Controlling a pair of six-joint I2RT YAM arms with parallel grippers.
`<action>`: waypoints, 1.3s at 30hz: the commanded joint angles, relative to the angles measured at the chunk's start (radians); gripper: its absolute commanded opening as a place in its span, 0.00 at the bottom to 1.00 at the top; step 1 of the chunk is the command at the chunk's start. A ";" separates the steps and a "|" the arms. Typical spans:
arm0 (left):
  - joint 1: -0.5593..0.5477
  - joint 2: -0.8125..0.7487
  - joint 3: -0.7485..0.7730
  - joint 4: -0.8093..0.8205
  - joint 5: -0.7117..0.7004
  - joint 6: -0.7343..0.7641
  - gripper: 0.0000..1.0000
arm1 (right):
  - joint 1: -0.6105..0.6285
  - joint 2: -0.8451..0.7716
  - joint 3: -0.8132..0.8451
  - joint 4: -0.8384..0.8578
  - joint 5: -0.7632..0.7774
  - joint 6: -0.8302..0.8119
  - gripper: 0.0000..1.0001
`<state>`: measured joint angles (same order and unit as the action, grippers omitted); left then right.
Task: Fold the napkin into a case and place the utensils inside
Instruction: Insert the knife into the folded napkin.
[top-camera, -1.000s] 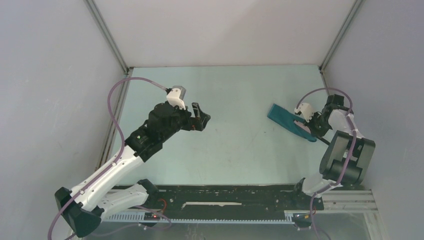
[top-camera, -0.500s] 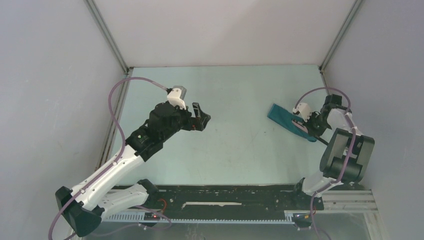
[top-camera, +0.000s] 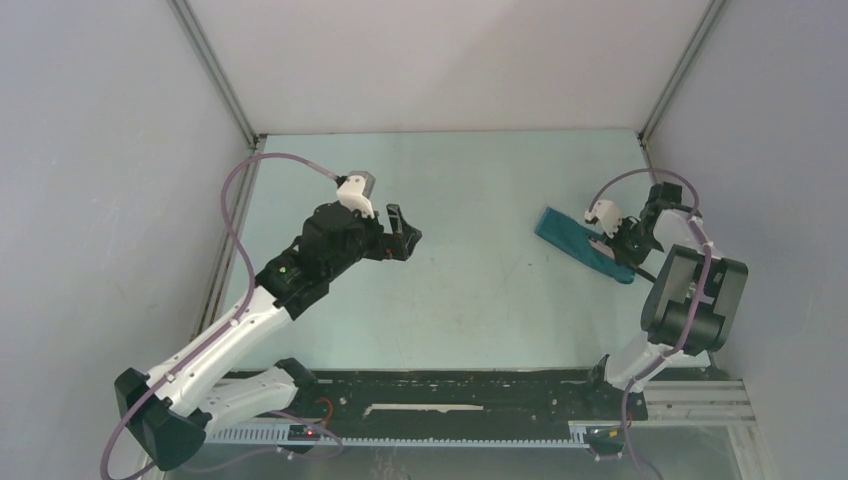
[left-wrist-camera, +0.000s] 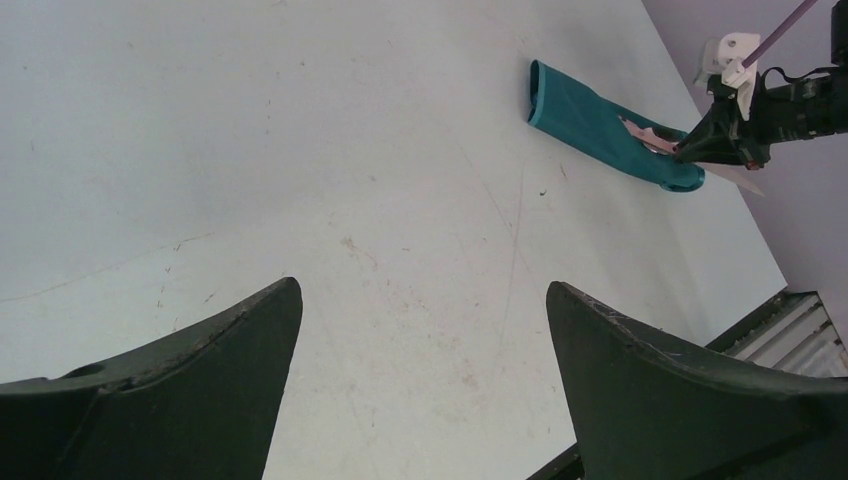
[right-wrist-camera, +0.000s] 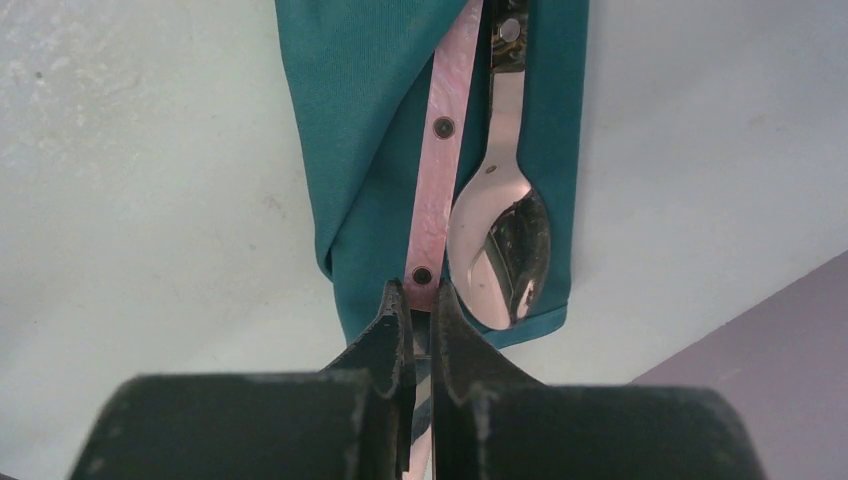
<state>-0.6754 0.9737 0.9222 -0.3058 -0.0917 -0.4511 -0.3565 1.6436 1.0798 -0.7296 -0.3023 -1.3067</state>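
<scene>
Edging farther back, right gripper (right-wrist-camera: 418, 300) pinches the pink-handled knife (right-wrist-camera: 440, 140) on the teal case (right-wrist-camera: 360, 130) beside the spoon (right-wrist-camera: 500, 240), blade sticking out past its fingers (right-wrist-camera: 385, 335); left gripper (left-wrist-camera: 422, 288) gapes empty.

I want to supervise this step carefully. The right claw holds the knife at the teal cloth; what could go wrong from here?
1. The right claw is shut on the pink-handled metal knife. Pushing it may drag the narrow folded teal cloth case, because the open left claw hangs far away and pins nothing.
2. The shiny metal spoon lies against the knife, its bowl uncovered, and might be nudged off the cloth.
</scene>
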 joint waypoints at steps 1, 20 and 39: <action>0.012 0.005 0.003 0.022 0.015 0.012 1.00 | 0.025 0.021 0.044 0.017 -0.029 -0.036 0.00; 0.040 0.019 -0.006 0.036 0.041 -0.007 1.00 | 0.056 0.072 0.066 0.045 -0.085 -0.051 0.00; 0.052 0.023 -0.014 0.048 0.055 -0.016 1.00 | 0.095 0.119 0.091 0.037 -0.109 -0.022 0.00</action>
<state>-0.6346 0.9951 0.9218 -0.3012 -0.0479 -0.4549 -0.2729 1.7531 1.1416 -0.6971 -0.3809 -1.3361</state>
